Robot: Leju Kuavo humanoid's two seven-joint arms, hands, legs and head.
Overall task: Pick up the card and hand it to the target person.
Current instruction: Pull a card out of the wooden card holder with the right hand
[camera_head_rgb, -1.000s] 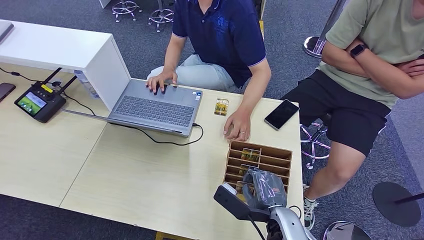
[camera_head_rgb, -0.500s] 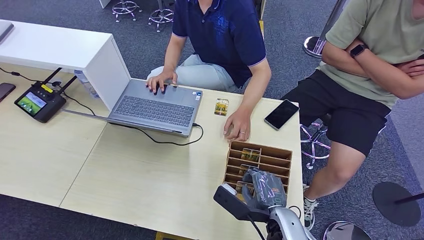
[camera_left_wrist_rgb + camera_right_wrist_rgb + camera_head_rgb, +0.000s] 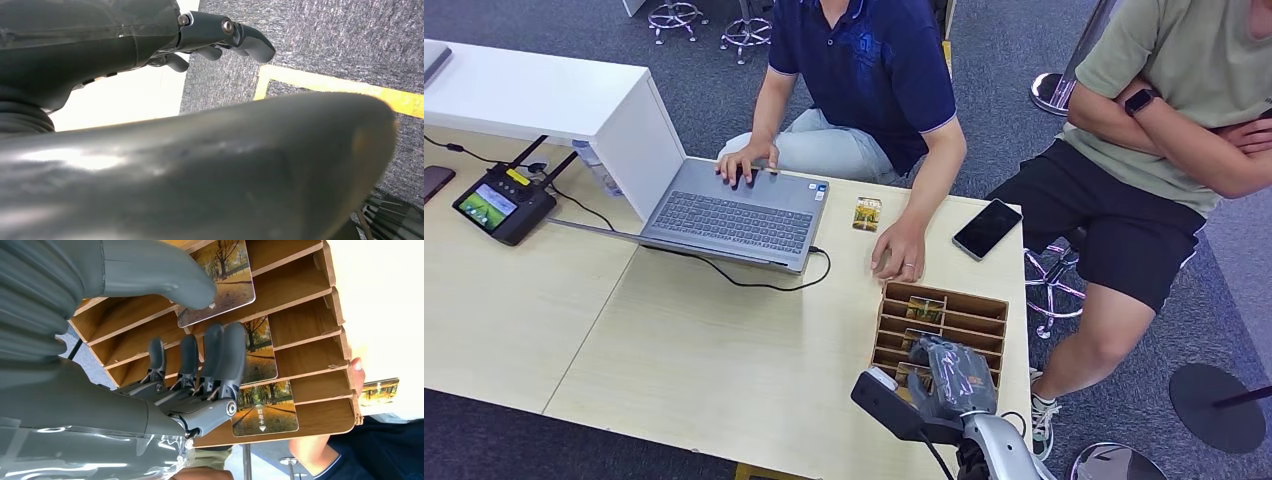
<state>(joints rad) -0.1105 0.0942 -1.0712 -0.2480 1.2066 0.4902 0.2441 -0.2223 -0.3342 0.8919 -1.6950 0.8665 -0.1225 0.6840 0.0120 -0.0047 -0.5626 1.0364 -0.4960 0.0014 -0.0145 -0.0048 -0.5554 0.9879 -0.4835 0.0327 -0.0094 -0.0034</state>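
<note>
Fingers (image 3: 220,352) and thumb are apart over the rack (image 3: 305,285).

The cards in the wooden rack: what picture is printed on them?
The cards show autumn trees in orange and yellow, clearest in the right wrist view.

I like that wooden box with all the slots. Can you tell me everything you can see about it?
The wooden card holder is a brown rack of thin boards that looks like plywood, split by slats into narrow slots. It sits flat on the pale table, near its right edge, just in front of a person's hand. Several slots hold cards printed with autumn trees. The robot's right hand reaches into it, thumb and fingers apart near one card.
</note>
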